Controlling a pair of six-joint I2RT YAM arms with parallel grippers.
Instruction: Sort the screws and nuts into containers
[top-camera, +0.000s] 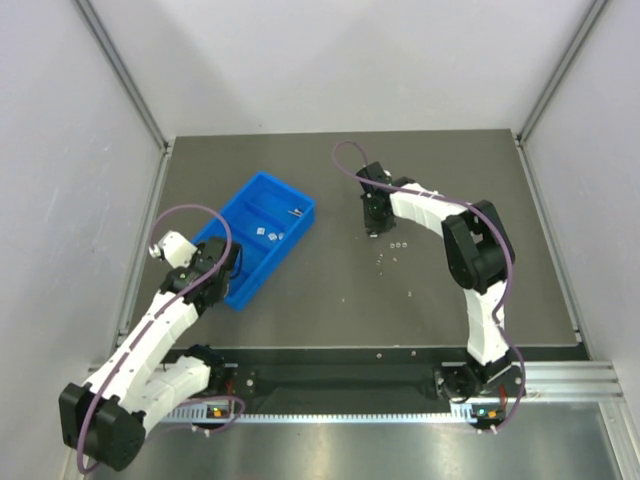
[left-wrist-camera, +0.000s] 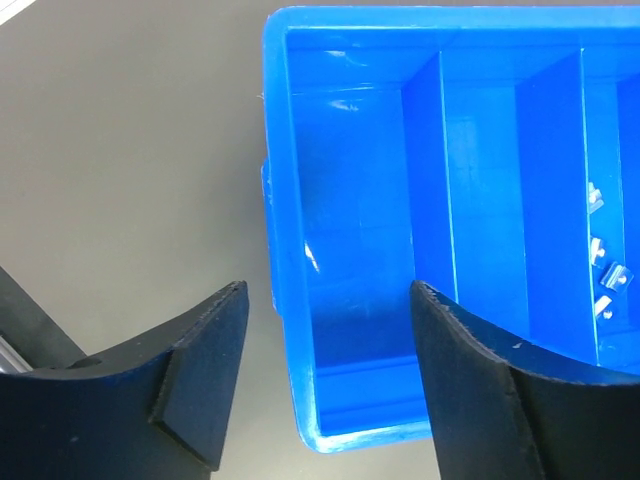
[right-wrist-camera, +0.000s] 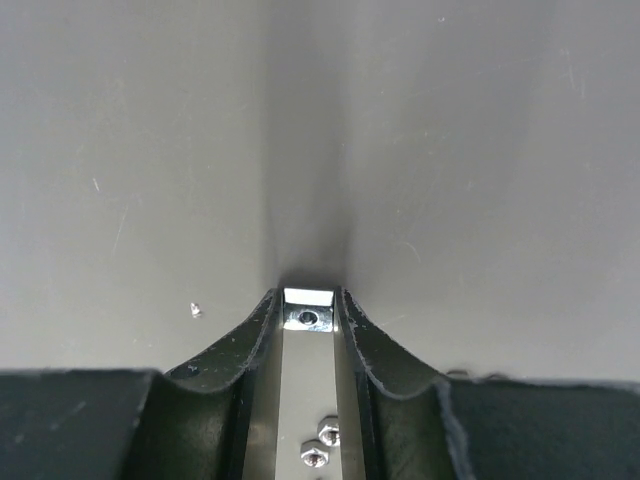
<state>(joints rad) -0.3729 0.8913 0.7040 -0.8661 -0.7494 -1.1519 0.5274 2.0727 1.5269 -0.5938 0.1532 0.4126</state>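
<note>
The blue tray lies left of centre on the dark table, with a few nuts in a middle compartment and a screw in the far one. The nuts in the tray also show in the left wrist view. My left gripper is open above the tray's near corner. My right gripper is shut on a square nut, low at the table. Loose nuts lie on the table near it; two more show between the fingers.
More small nuts lie scattered on the table toward the front right. A tiny speck lies left of the right fingers. Grey walls enclose the table on three sides.
</note>
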